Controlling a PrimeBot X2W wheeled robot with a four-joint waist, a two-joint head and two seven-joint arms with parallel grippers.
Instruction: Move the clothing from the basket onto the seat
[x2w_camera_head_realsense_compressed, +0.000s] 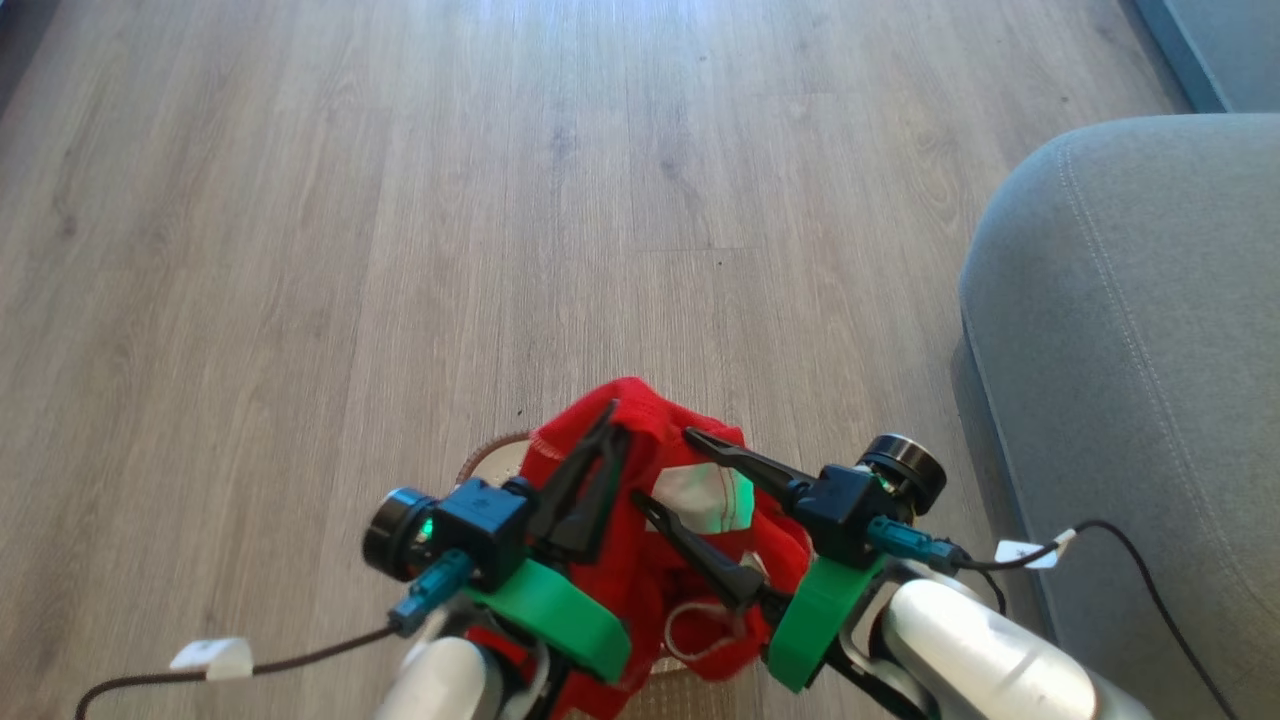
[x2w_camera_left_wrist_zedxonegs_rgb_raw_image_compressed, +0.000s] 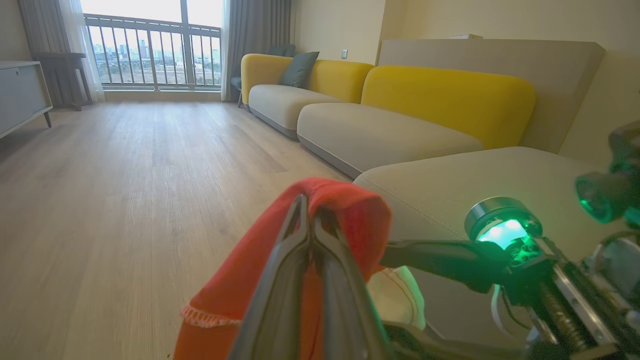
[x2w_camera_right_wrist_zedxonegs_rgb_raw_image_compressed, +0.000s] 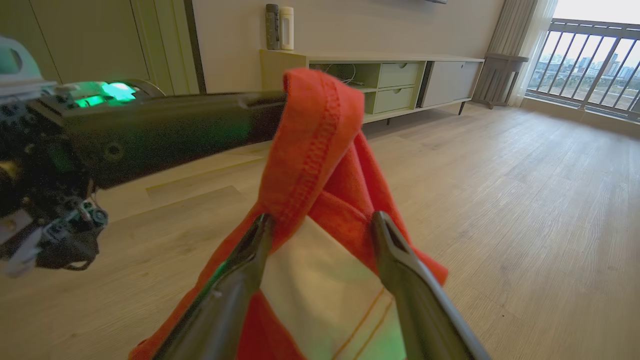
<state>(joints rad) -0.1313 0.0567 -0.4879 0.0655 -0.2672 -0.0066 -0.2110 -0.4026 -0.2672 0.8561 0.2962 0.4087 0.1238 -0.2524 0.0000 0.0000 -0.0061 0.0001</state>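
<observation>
Head view: left claw (x2w_camera_head_realsense_compressed: 612, 420) clamps the bright red soft garment (x2w_camera_head_realsense_compressed: 655, 410), held above the cream perforated basket (x2w_camera_head_realsense_compressed: 490, 452) for carrying to the grey upholstered seat (x2w_camera_head_realsense_compressed: 1130, 350); right claw (x2w_camera_head_realsense_compressed: 665, 468) stands apart, straddling it.

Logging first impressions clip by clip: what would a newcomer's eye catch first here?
The bright red clothing, low in the head view's middle, pinched by the shut left gripper while the open right gripper straddles a fold. Next, the big grey seat along the right edge.
</observation>
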